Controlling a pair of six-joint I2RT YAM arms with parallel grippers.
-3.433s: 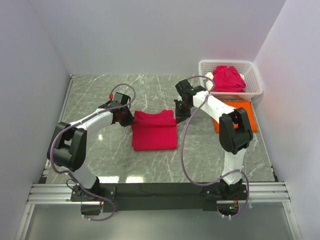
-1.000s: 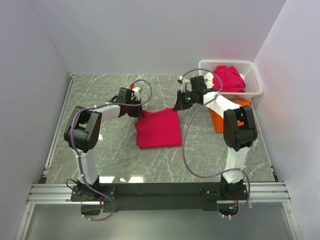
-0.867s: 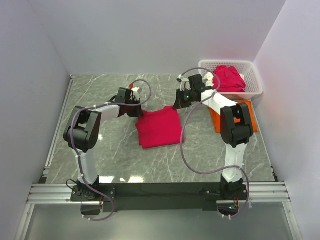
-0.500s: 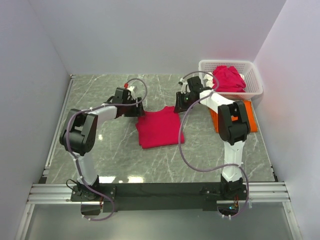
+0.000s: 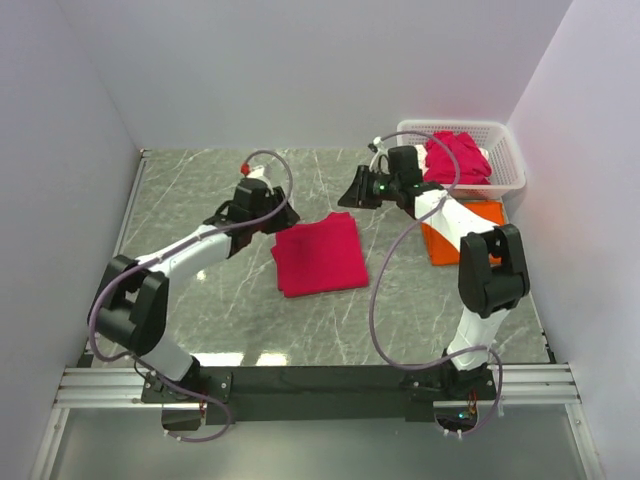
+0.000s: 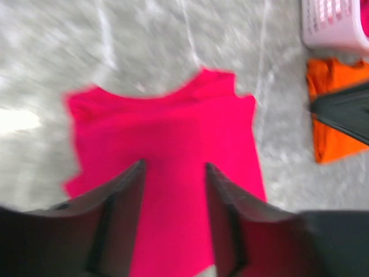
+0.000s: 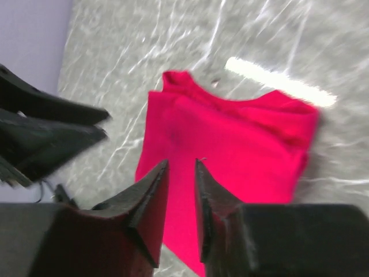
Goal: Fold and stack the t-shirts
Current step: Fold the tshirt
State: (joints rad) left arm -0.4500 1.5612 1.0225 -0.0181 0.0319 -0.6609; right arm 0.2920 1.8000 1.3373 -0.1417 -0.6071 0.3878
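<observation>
Currently the folded crimson t-shirt (image 5: 320, 253) lies flat on the table (image 5: 200, 190) between the arms, left gripper (image 6: 173, 167) partly open and empty, right gripper (image 7: 180, 164) barely parted (also empty); risk: a shallow one-sided pinch while shifting it onto the orange t-shirt (image 5: 485, 218) would likely spill the fold open.

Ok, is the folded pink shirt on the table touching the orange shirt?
Apart. The top view shows a strip of bare table between the folded pink shirt and the orange shirt. The left wrist view shows the same gap.
</observation>
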